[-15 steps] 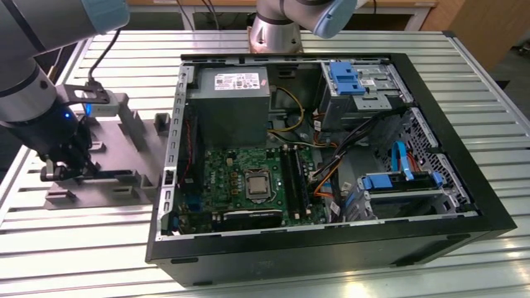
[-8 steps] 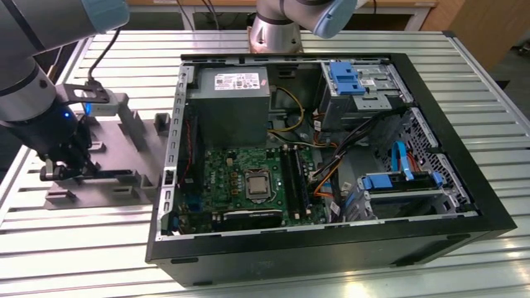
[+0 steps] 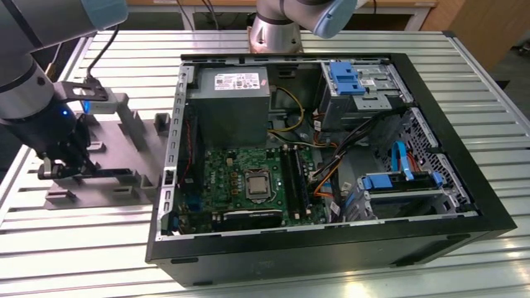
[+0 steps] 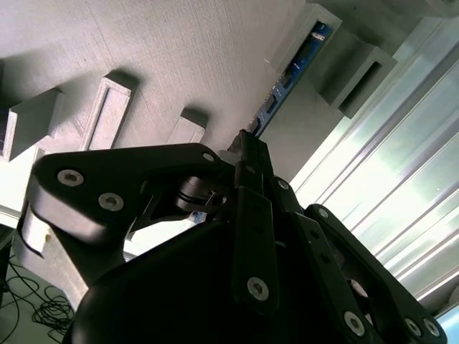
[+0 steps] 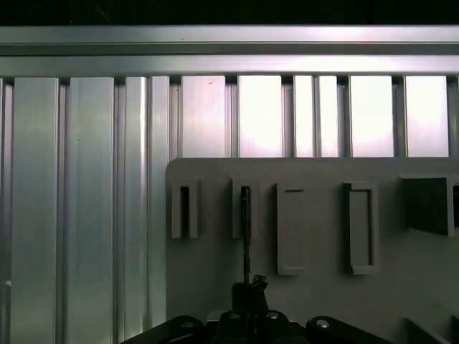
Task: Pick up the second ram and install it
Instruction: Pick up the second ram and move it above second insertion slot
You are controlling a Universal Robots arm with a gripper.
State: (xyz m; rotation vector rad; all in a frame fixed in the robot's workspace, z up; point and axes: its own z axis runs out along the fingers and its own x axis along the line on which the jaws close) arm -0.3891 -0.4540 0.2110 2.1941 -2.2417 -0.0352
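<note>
The second ram (image 4: 288, 75) is a thin blue-green stick seen edge-on, standing in a slotted block of the grey moulded tray (image 4: 179, 50). In the first wrist view the ram (image 5: 246, 233) runs from that block toward my gripper (image 5: 249, 285). My gripper (image 4: 246, 143) is shut on the middle of the stick, with its black fingers pressed together around it. In the exterior view my gripper (image 3: 59, 169) sits low over the tray (image 3: 124, 133) at the exterior view's left, and the ram (image 3: 103, 172) shows as a dark bar beside it.
An open computer case (image 3: 331, 242) lies to the exterior view's right of the tray, with the motherboard's long black slots (image 3: 294, 180), a power supply (image 3: 228, 99) and loose cables inside. Its raised side wall (image 3: 170, 155) stands between tray and board. Everything rests on a ribbed aluminium table (image 5: 86, 201).
</note>
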